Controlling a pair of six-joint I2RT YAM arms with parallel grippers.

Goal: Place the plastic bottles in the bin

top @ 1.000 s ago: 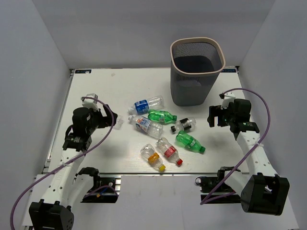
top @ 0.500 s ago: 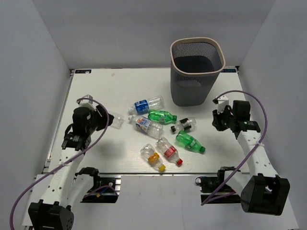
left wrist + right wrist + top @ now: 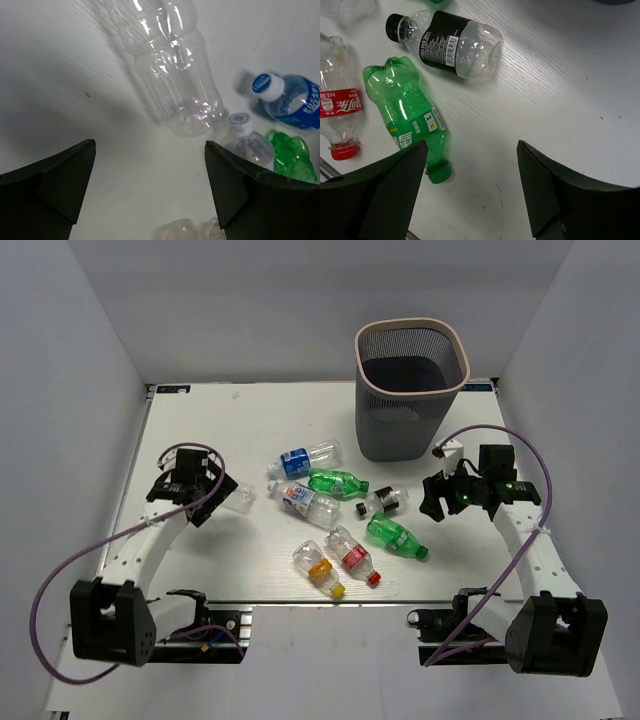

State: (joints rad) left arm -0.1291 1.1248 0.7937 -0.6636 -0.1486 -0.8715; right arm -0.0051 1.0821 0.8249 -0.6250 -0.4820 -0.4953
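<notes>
The bin [image 3: 410, 390] stands at the back right. Seven labelled bottles lie mid-table: blue-label [image 3: 305, 457], green [image 3: 337, 481], white-blue [image 3: 308, 502], black-label [image 3: 383, 500], a second green [image 3: 396, 536], red-label [image 3: 353, 554], yellow-orange [image 3: 320, 568]. A clear unlabelled bottle [image 3: 238, 495] lies left of them. My left gripper [image 3: 212, 502] is open and empty, just short of that clear bottle [image 3: 175, 85]. My right gripper [image 3: 435, 498] is open and empty over bare table, right of the second green bottle [image 3: 407, 115] and the black-label bottle [image 3: 450, 45].
The white table [image 3: 240, 420] is walled in by grey panels at the left, back and right. In the left wrist view the blue-label bottle [image 3: 290, 97], the white-blue bottle [image 3: 247, 137] and a green bottle [image 3: 292, 157] lie to the right.
My left arm has turned and lowered, its gripper now pointing at the clear bottle. My right gripper has moved left toward the green and black-label bottles. No bottle has moved.
</notes>
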